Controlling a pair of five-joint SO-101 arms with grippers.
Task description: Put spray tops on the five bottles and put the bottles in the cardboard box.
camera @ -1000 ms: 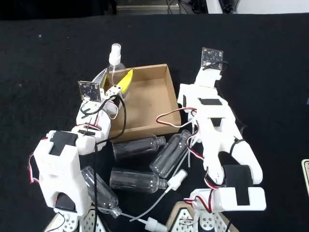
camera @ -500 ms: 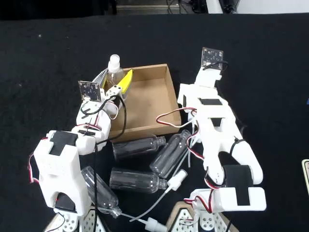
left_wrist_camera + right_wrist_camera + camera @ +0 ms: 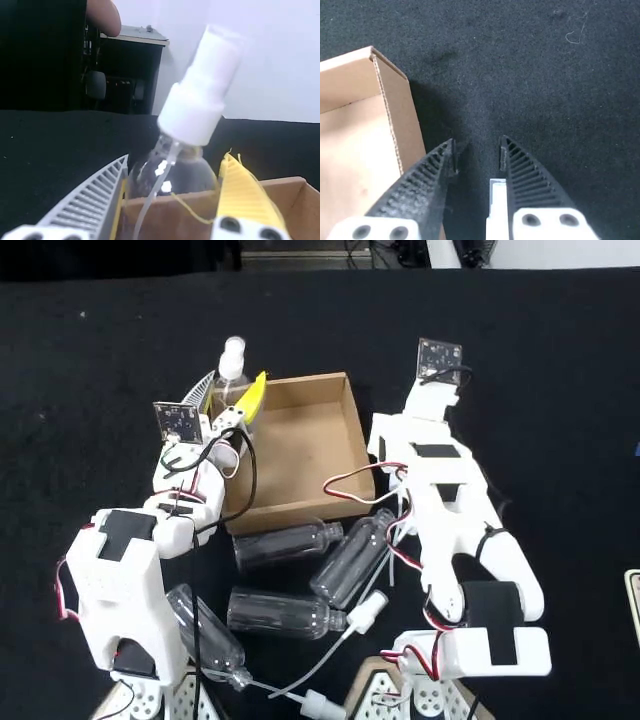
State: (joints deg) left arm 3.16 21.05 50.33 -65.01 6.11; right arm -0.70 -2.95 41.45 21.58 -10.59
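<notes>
Change: left gripper (image 3: 229,405) has barely moved the capped bottle (image 3: 230,380), still at the cardboard box's (image 3: 300,455) far-left corner.
Jaws: left clamped on the capped bottle; right gripper (image 3: 477,145) parted, empty.
Meaning: bottle probably needs recentring over the box.

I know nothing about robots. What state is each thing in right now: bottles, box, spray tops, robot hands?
cardboard box, open, nothing inside.
capped bottle, spray top on, held by the box's far corner.
left gripper, fingers shut on the capped bottle.
four other bottles, topless, lying on the table.
two spray tops, loose, lying near them.
right gripper, fingers open, empty.
</notes>
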